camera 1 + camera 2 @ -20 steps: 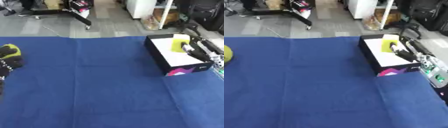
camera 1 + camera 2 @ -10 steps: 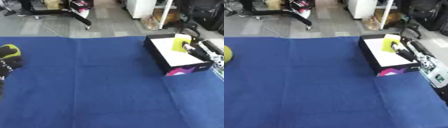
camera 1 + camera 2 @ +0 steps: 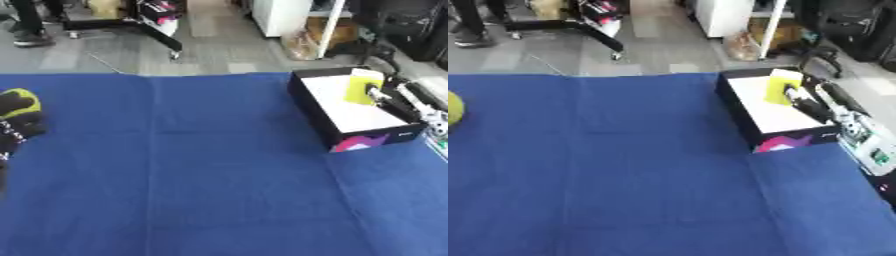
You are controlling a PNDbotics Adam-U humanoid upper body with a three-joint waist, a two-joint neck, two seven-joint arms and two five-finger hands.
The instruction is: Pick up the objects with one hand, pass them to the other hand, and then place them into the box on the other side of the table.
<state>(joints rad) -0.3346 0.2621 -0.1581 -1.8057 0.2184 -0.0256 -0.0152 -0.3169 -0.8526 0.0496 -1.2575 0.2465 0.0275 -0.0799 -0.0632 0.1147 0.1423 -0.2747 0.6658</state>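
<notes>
A black box with a white inside (image 3: 350,117) stands on the blue cloth at the right. A flat yellow object (image 3: 362,85) stands upright over the box's far end. My right hand (image 3: 392,101) comes in from the right edge and holds it from the near side, fingers against its face. At the left edge my left hand (image 3: 16,125) shows as a dark shape lying against a yellow-green round thing (image 3: 452,107); the grip there is hidden.
The blue cloth (image 3: 201,170) covers the whole table between the two hands. Past the far edge are a grey floor, a black wheeled stand (image 3: 131,27), white furniture (image 3: 284,15) and a person's legs at the top left.
The yellow object and my right hand have hardly moved. My left hand and the yellow-green thing have stayed put.
</notes>
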